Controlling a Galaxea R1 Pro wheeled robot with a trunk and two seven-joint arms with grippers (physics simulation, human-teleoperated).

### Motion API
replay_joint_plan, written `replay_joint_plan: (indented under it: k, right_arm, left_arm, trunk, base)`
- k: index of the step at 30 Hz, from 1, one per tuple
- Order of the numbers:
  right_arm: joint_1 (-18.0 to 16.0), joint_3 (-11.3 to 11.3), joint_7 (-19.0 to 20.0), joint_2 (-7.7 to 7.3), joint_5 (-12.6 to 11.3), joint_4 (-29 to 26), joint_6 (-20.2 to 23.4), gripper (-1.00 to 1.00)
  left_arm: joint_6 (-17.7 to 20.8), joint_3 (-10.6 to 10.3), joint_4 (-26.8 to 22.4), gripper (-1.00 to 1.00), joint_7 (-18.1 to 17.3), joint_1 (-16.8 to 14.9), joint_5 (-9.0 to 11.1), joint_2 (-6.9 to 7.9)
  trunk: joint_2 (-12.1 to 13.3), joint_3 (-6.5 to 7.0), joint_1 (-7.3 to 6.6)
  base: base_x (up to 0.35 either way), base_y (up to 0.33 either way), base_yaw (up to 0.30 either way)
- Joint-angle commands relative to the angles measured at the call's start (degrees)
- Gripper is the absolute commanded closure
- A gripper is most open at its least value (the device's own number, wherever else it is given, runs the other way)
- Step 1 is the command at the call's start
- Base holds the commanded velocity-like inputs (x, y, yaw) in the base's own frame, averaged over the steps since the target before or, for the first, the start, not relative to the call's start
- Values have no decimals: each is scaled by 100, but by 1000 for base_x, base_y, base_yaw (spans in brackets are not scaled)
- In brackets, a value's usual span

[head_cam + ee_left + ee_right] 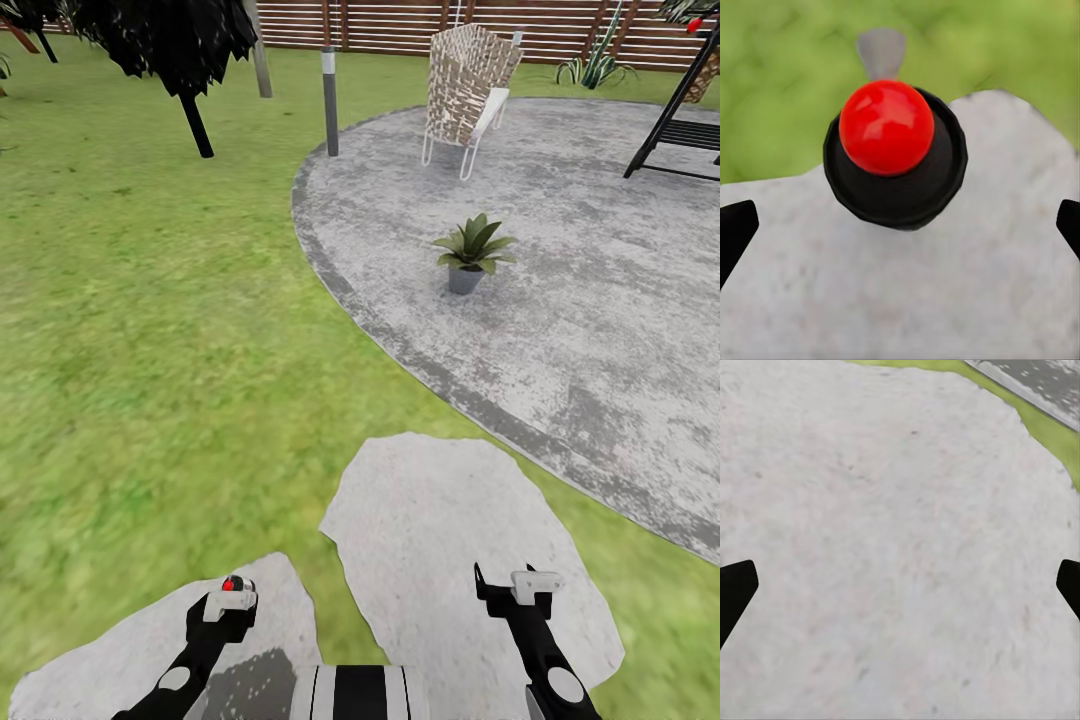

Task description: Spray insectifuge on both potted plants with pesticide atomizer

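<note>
Item: left tool [228, 598], wide, empty, pesticide atomizer [894, 154] in front of it; right tool [512, 590], wide, empty. Potted plant [472, 252] at 1 o'clock on patio [600, 300], well apart. Risk: spraying here falls short.

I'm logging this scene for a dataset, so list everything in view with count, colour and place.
potted plant: one, green leaves in a grey pot, on the patio ahead.
patio: one, round, grey stone, ahead to the right.
stepping stones: two, pale grey, on the lawn under the arms.
lawn: green, left and around the patio.
chair: one, woven beige with white legs, far edge of the patio.
post: one, grey, at the patio's far rim.
black frame: one, far right.
fence: brown slats, background.
dark tree: one, top left.
red ball on a black disc: one, close in front of the left wrist camera.
left hand: black and white, low left.
right hand: black and white, low right, open over stone.
</note>
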Motion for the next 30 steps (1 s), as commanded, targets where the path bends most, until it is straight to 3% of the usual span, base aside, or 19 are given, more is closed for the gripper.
replay_joint_plan:
  k: [1,30]
  right_arm:
    - [1,9,-24,-2,3,3,-15,-100]
    - [-4,9,-24,-2,3,3,-15,-100]
  left_arm:
    - [-19,-7,2,-100,12,-2,-15,1]
    - [-19,0,8,-100,12,-2,-15,1]
  trunk:
    - [-1,-2,-1]
    - [-1,23,-1]
  base:
    - [-2,-1,0]
    - [23,0,0]
